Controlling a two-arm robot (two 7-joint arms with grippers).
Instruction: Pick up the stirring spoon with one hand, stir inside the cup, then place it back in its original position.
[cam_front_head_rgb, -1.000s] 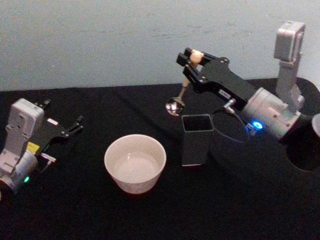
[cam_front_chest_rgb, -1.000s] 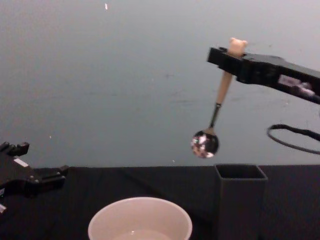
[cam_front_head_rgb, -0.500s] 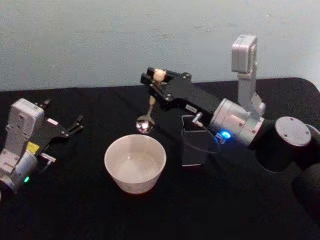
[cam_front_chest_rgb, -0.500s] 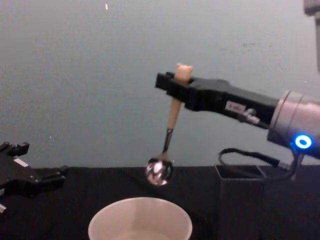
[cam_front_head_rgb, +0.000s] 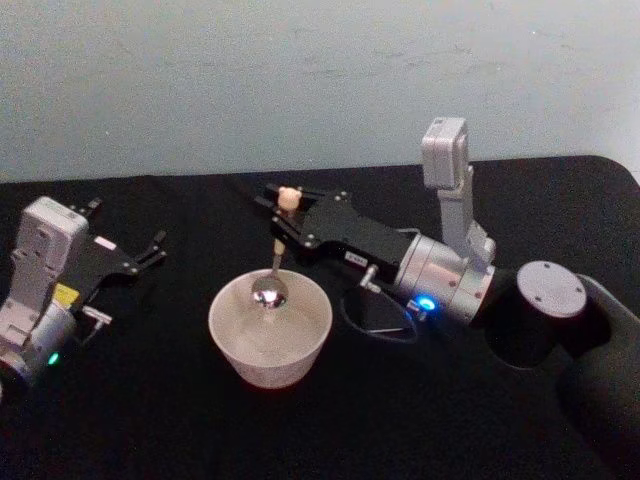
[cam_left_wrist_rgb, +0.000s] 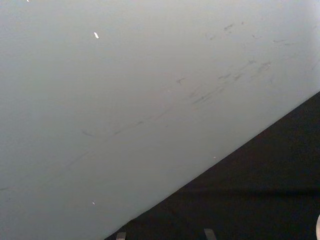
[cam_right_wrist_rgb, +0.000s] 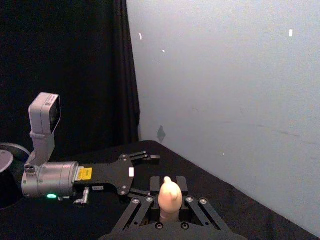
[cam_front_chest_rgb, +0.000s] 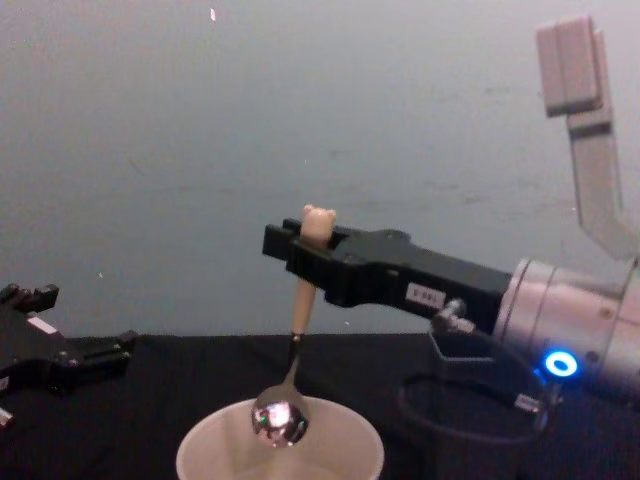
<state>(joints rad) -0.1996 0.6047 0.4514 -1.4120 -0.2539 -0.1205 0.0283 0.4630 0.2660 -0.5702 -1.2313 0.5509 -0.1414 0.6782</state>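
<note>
Now the stirring spoon (cam_front_head_rgb: 273, 262) hangs nearly upright, its bear-topped handle pinched in the right gripper (cam_front_head_rgb: 284, 202) and its metal bowl about level with the rim of the cup (cam_front_head_rgb: 265, 365), over the opening. Stirring likely needs a short straight drop. The left gripper (cam_front_head_rgb: 150, 248) stays open, well apart, above the table (cam_front_head_rgb: 150, 420).

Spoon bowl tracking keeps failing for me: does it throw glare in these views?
Head view: the stirring spoon shows a bright highlight on its bowl against the pale cup. Chest view: the bowl carries speckled reflections, and the right gripper reads dark against the wall.
</note>
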